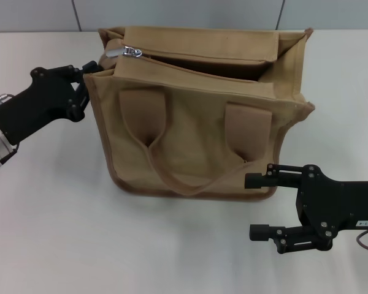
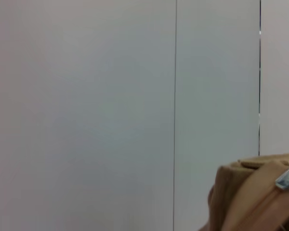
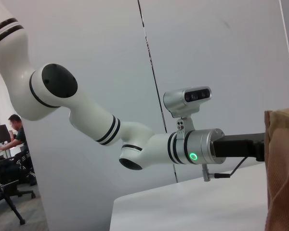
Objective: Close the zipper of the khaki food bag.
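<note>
A white table (image 1: 61,233), grey wall panels (image 2: 86,96), a seated person (image 3: 12,132).

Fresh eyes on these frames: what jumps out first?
The khaki bag stands mid-table, its top gaping, with the silver zipper slider parked at its left end. The left gripper is at the bag's left edge; the right gripper, open, hovers near its lower right corner.

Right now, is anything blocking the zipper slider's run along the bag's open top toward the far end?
Nothing visible does. The slider sits at the left end of the khaki food bag, beside the left gripper; the open zipper line is bare. The right gripper is low in front.
</note>
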Tool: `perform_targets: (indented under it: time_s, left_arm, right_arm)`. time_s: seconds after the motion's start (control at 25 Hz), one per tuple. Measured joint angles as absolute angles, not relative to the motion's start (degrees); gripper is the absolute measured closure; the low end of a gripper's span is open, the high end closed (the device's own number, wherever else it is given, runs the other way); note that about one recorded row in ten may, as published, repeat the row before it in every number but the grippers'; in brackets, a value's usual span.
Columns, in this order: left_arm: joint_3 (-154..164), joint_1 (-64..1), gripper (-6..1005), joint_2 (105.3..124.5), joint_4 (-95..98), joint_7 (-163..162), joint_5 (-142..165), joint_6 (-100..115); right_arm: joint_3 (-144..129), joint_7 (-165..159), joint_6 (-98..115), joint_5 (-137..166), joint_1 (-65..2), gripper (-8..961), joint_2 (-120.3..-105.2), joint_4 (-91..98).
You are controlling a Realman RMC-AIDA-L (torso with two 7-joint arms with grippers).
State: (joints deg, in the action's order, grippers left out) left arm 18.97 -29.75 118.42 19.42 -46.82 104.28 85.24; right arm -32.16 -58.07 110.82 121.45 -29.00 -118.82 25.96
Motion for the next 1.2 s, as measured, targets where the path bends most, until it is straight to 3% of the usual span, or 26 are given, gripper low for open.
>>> perform_targets:
  time_s: [0.16,0.4,0.84,1.2]
  left_arm:
    - [18.98,-29.26,912,118.34,19.42,-46.9,102.95,86.82]
    - [18.93,-28.72,1001,118.2,19.82,-47.25,101.04,92.58]
    - [19.13,-29.19,992,118.29,19.95,-45.15,100.68,95.72]
    - [21.09,-25.41,984,116.65,21.96,-48.45,102.31,93.07]
  right_arm:
    - [-32.16,-58.14,110.82,121.46,-29.0,201,-118.82,25.93]
    - [-32.17,-58.16,110.82,121.25,-29.13,205,-118.82,25.92]
    - [-32.16,-58.37,113.67,118.56,-29.24,211,-118.82,25.84]
    - [-32.16,-58.54,112.89,118.45,-28.92,216,-118.73,25.83]
